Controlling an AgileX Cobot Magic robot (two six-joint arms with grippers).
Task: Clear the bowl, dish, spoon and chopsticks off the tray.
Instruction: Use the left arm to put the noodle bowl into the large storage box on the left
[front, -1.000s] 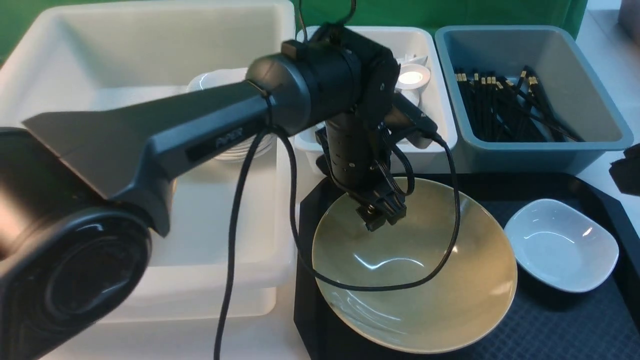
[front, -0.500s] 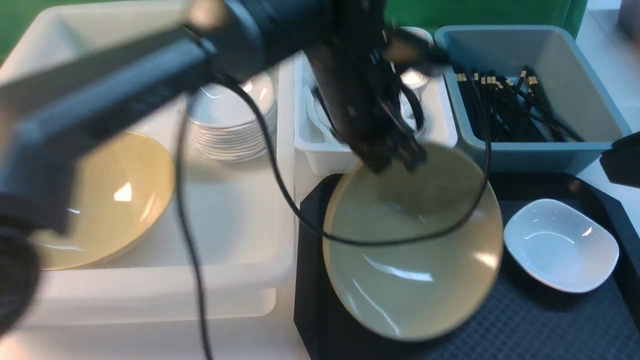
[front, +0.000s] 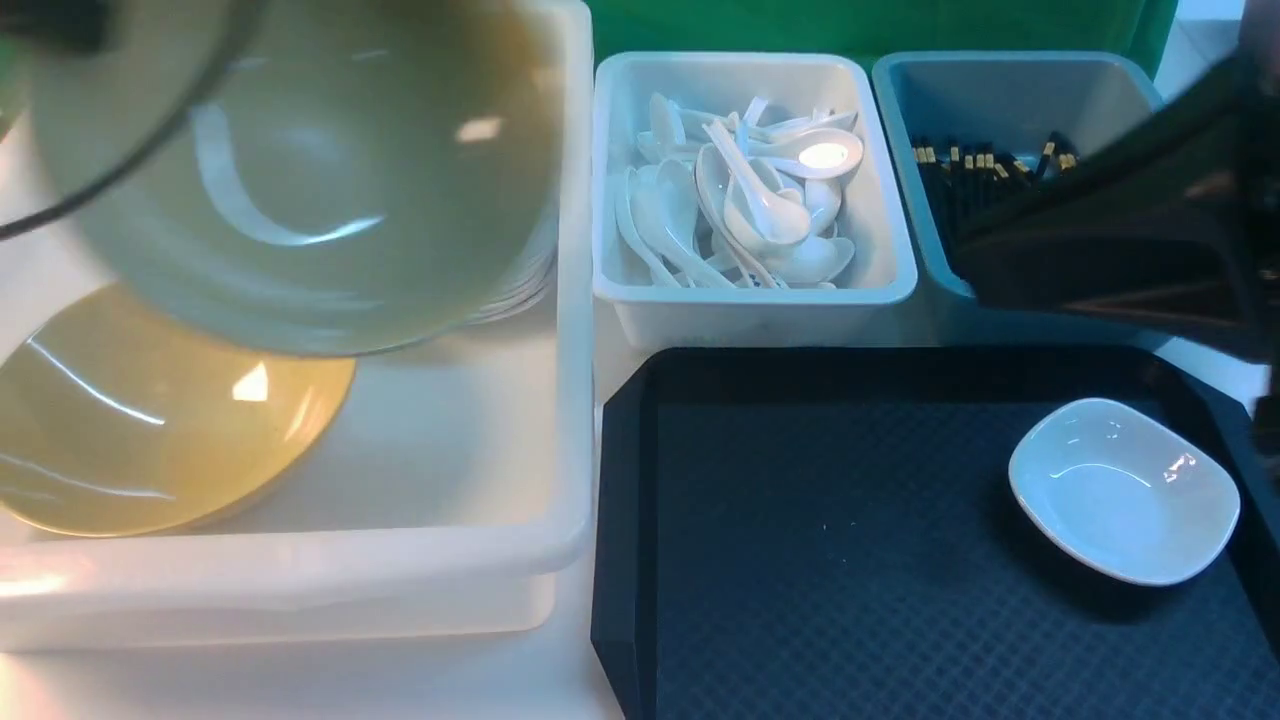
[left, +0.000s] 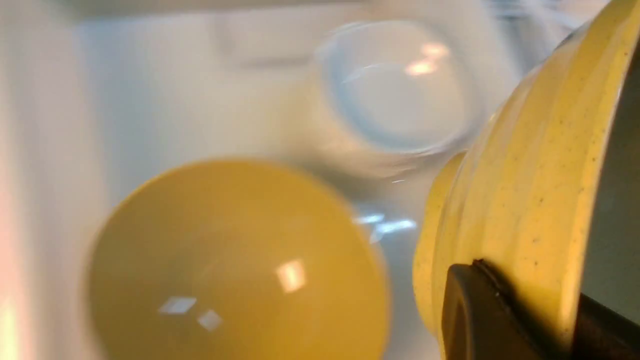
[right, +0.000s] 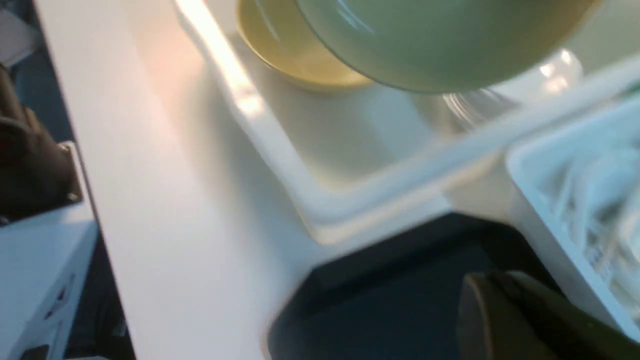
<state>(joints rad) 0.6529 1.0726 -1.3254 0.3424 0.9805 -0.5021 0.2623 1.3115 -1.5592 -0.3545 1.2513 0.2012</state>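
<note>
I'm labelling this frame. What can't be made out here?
- Left gripper: a dark blur at the front view's top left corner; left wrist view shows only finger parts on the bowl rim, cut off by the edge.
- White dish stack: behind the bowl in front view, motion-blurred in left wrist view.
- Grey-blue chopstick bin: partly covered by the blurred right arm in front view.
- Right gripper: a dark blur at the right wrist view's edge.

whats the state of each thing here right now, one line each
bowl, lifted and tilted over the big white bin, gripped at its rim
left pincer, shut on bowl
right pincer, shut, nothing seen in it
dish, upright and empty on tray
tray, holds only the dish
second bowl, lying in the big white bin
spoon bin, piled with spoons
blue bin, holds chopsticks
</note>
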